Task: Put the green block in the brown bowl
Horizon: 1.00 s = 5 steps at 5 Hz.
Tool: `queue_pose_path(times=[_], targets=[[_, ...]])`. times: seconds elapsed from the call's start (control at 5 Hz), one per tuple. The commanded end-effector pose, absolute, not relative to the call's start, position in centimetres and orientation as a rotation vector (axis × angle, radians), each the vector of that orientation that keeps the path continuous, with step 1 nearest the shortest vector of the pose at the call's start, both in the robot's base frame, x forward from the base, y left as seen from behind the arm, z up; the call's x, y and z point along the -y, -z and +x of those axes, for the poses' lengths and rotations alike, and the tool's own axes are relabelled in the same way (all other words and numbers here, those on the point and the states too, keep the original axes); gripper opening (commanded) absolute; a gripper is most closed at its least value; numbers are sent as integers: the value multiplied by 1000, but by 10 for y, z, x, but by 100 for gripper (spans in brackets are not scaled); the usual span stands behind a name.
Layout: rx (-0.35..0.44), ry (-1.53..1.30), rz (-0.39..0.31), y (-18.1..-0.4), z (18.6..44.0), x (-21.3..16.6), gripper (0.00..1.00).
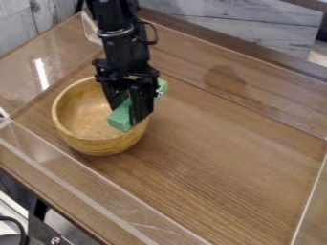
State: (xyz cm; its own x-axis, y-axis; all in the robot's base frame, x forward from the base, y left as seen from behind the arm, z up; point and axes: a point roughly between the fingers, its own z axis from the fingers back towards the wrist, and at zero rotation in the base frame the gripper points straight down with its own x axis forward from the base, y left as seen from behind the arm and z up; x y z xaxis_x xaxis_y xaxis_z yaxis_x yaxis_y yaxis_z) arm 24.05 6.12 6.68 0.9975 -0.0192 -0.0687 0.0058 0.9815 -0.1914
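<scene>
Gripper (126,107) apparently clamps green block (121,117) over brown bowl (79,120).

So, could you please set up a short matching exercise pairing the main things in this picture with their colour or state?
Things:
1. green block
2. brown bowl
3. gripper
4. table

Descriptions:
A. black, pointing down, shut on something
B. dark wood grain, bearing the bowl
C. bright green, tilted, clamped over the bowl's right rim
D. light wood, round, pale inside

Pairs: 1-C, 2-D, 3-A, 4-B
</scene>
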Motion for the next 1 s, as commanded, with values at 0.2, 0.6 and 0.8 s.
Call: queue_pose_path(times=[0.2,0.6,0.8], targets=[[-25,9,-180,-72,253,-69,0],[-25,13,-182,-67,258,-73,0],[-25,15,-184,-65,260,-74,0]])
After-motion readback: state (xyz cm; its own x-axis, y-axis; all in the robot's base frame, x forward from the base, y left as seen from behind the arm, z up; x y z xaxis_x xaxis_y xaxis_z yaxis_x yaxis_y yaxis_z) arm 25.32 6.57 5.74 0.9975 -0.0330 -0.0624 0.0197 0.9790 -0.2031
